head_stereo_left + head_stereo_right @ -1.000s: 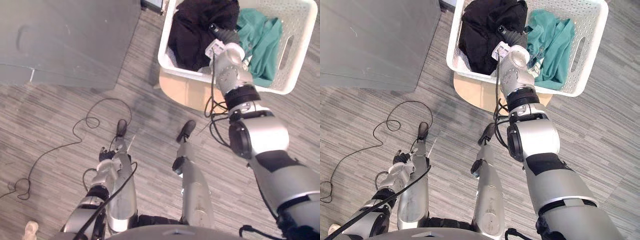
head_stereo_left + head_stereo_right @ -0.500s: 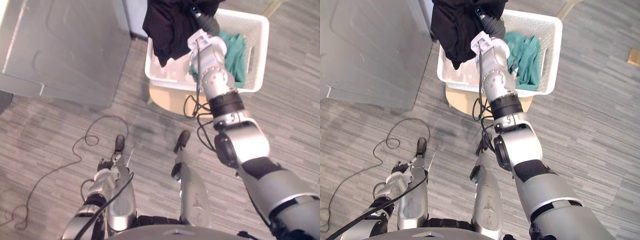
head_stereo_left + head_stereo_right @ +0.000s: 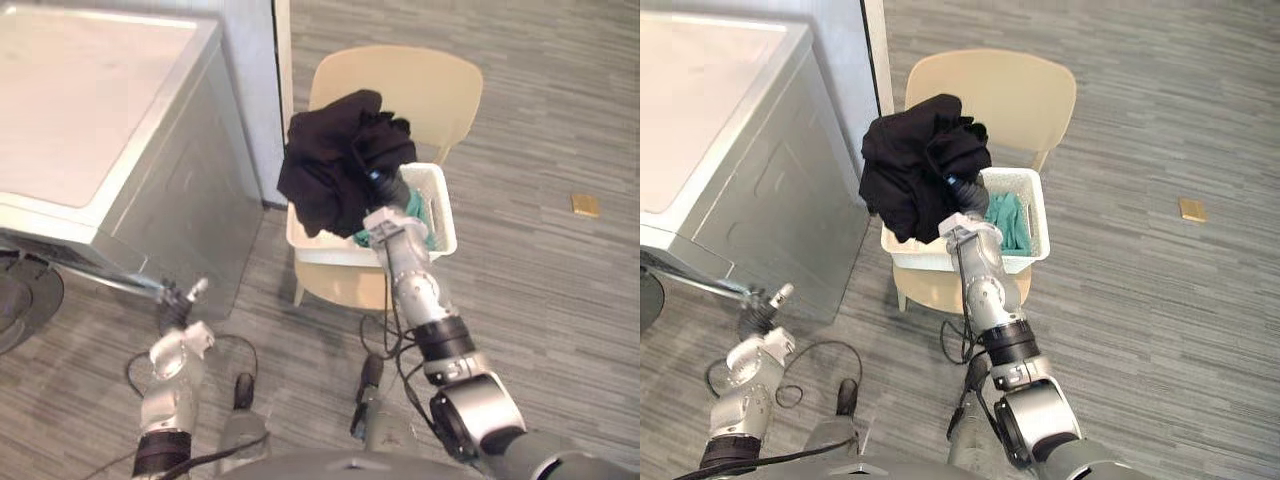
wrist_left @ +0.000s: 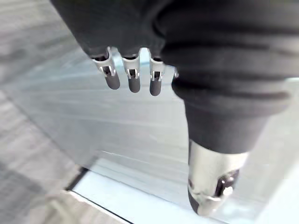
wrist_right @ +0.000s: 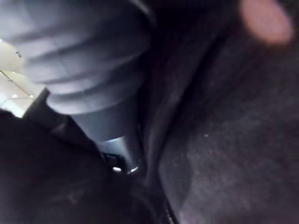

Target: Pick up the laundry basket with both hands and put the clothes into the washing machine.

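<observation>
A white laundry basket (image 3: 446,224) stands on a beige chair (image 3: 400,90). My right hand (image 3: 386,191) holds a black garment (image 3: 330,170) bunched up above the basket's left half, and its fingers are buried in the cloth. In the right wrist view the thumb (image 5: 117,149) presses into the dark fabric (image 5: 224,140). A teal garment (image 3: 422,214) lies inside the basket. My left hand (image 3: 178,300) is open and empty, low beside the grey side of the washing machine (image 3: 90,130). Its straight fingers (image 4: 133,79) point at that grey panel.
The washing machine fills the left side, with a dark round door (image 3: 20,300) at its lower left. A pale wall panel (image 3: 255,90) stands between machine and chair. A small tan object (image 3: 585,205) lies on the floor to the right.
The camera has tipped up, shifting the whole scene. My right hand has lifted the black garment out of the basket. My left hand has risen from the floor toward the machine.
</observation>
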Robot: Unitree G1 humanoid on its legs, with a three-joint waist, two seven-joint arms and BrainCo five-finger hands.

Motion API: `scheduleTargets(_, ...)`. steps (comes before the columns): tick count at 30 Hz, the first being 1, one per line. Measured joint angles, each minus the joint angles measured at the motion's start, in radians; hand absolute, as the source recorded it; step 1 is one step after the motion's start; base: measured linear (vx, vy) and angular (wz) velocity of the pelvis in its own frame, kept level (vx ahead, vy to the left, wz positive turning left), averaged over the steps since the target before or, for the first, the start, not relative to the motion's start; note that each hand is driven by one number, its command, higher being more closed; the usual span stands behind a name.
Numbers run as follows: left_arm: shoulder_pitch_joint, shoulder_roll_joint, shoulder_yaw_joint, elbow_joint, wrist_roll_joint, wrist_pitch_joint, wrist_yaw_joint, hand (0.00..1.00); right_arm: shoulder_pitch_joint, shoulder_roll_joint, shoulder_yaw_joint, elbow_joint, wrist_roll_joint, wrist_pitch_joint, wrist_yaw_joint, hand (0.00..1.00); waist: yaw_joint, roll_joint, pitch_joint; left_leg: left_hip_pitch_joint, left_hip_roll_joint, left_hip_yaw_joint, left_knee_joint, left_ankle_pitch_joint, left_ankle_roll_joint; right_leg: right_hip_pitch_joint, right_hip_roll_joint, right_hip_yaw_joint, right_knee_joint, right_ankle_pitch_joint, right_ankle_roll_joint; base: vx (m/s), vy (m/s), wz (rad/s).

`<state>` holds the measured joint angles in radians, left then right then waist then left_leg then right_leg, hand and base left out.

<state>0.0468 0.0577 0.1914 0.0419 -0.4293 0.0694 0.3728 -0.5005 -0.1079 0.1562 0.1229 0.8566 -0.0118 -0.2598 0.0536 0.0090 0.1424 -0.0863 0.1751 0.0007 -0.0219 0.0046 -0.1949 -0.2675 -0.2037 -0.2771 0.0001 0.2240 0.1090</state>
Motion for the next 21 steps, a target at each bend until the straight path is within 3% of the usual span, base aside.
scheduleTargets(6, -0.025, 0.002, -0.001, -0.177, -0.001, -0.032, -0.013, 0.00, 0.032, 0.000, 0.007, -0.037, -0.001, 0.024, 0.042, 1.00, -0.009, 0.030, -0.061, 0.044, -0.010, 0.030, 0.000, -0.013, 0.007, 0.053, 0.001, 0.022, -0.061, 0.036, 0.008, 0.04, 0.027, -0.12)
scheduleTargets(11, -0.030, 0.009, -0.056, -0.186, -0.039, -0.034, -0.062, 0.00, 0.068, -0.006, 0.021, -0.038, -0.001, 0.044, 0.069, 1.00, -0.018, 0.031, -0.087, 0.074, -0.007, 0.068, 0.004, -0.032, 0.006, 0.076, 0.011, 0.051, -0.080, 0.044, 0.005, -0.01, 0.011, -0.19)
scheduleTargets(17, -0.031, 0.045, -0.169, -0.186, -0.082, -0.029, -0.160, 0.00, 0.118, -0.028, 0.031, -0.052, -0.032, 0.100, 0.087, 1.00, -0.037, 0.032, -0.111, 0.104, -0.004, 0.086, 0.003, -0.049, 0.008, 0.091, 0.018, 0.072, -0.081, 0.033, 0.008, -0.02, 0.001, -0.10)
scheduleTargets(21, -0.031, 0.070, -0.241, -0.186, -0.119, -0.005, -0.206, 0.00, 0.125, -0.049, 0.033, -0.069, -0.032, 0.107, 0.106, 1.00, -0.046, 0.032, -0.118, 0.107, -0.003, 0.088, 0.003, -0.048, 0.004, 0.091, 0.020, 0.074, -0.081, 0.034, 0.008, 0.00, 0.000, 0.00)
